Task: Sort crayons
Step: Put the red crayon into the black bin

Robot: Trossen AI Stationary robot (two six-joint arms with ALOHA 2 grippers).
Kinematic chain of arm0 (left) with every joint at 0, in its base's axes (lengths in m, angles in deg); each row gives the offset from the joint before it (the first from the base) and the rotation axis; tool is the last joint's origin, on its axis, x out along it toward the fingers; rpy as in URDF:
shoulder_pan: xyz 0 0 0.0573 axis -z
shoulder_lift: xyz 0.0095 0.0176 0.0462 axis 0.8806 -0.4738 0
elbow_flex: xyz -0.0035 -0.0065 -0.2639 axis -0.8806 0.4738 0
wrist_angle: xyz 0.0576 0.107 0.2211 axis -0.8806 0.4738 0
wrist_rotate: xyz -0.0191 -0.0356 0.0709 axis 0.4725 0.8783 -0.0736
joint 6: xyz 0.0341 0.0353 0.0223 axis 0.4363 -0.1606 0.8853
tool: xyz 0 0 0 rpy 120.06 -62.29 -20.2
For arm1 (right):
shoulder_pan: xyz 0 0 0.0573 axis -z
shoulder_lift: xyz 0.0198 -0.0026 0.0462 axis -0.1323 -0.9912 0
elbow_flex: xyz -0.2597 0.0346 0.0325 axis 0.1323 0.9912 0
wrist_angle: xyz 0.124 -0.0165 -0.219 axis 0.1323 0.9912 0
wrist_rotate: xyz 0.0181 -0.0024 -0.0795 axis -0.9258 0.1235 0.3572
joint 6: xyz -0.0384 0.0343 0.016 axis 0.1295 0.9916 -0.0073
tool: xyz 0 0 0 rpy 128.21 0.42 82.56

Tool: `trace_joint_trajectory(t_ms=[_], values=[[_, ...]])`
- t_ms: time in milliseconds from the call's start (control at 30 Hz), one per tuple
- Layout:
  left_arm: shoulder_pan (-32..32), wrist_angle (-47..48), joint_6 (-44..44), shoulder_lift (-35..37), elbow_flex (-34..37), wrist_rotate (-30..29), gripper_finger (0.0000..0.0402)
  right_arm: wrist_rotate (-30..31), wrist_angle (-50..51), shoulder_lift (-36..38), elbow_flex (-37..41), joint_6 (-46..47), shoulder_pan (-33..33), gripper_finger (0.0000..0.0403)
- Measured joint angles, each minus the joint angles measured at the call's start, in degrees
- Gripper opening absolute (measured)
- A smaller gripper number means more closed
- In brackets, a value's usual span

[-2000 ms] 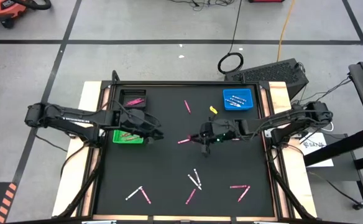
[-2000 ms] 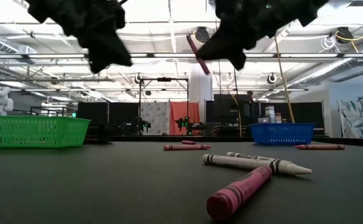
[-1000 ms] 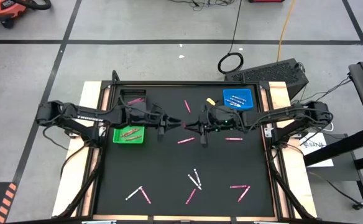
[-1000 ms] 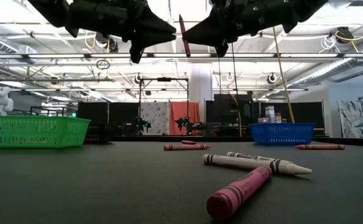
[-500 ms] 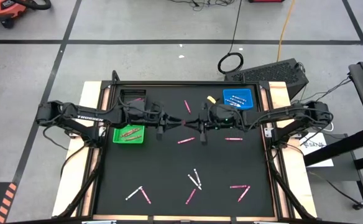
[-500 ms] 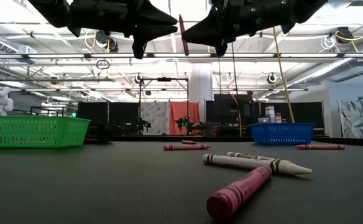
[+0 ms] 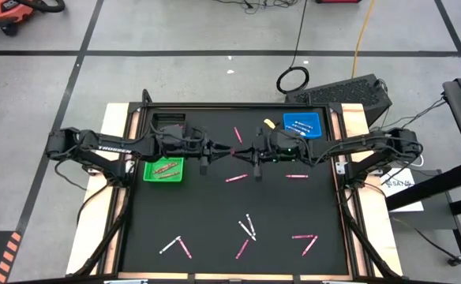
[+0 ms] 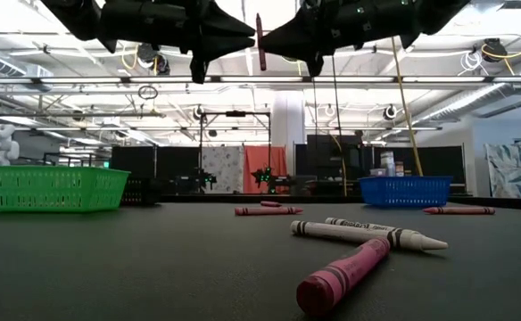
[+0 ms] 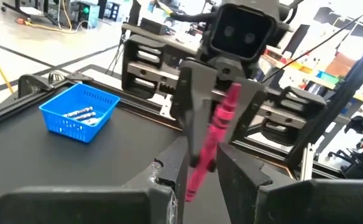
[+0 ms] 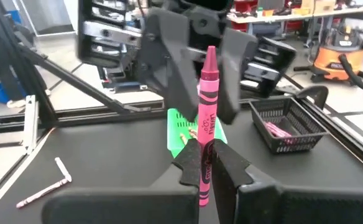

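Looking down from the high view, I see my right gripper [image 7: 239, 153] and left gripper [image 7: 219, 151] nose to nose above the mat's upper middle, a pink crayon [image 7: 232, 151] between them. Green tray [image 7: 164, 169] sits at 9 o'clock of the meeting point, black tray [image 7: 169, 123] at 10, blue tray [image 7: 302, 125] at 2. Loose crayons lie around 6 o'clock near the front edge.

Low view: both grippers overhead, the pink crayon [image 8: 260, 41] upright between their tips; a white crayon [image 8: 366, 234] and another pink one [image 8: 343, 275] rest on the mat up close.

Left wrist: my left fingers [image 9: 247, 186] stand apart, either side of the crayon [image 9: 211, 138], not pinching it.

Right wrist: right gripper [image 10: 205, 161] clamped on the crayon's lower end [image 10: 206, 124], tip up.
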Motion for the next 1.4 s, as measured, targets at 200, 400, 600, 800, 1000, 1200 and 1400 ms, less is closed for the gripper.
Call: trace_joint_trajectory(t_ms=[200,400,600,800,1000,1200,1400], values=[[0.00,0.02,0.39,-0.02,0.00,0.00,0.0090,-0.06,-1.18,-0.47,0.00,1.58,1.10,0.0002],[-0.02,0.00,0.42,-0.04,0.00,0.00,0.0090,-0.31,-2.23,-2.24,0.00,1.66,1.22,0.0002],[-0.72,-0.17,0.40,-0.04,0.00,0.00,0.0090,-0.42,-4.53,-2.45,0.00,1.66,1.22,0.0002],[-1.74,-0.75,0.42,-0.04,0.00,0.04,0.0090,-0.34,-5.25,-2.45,-0.02,1.66,1.34,0.0002],[-2.05,-1.85,0.39,-0.04,-0.02,0.17,0.0090,-0.33,-4.31,-2.45,-1.73,0.93,1.46,0.0002],[-2.10,-3.91,0.48,-0.04,-0.02,1.38,0.0090,-0.52,-1.32,-3.74,-3.99,0.14,1.76,0.0002],[-2.59,-3.41,1.47,-0.04,-0.02,1.53,0.0090,-0.55,-0.55,-6.28,-6.08,0.10,1.76,0.0002]])
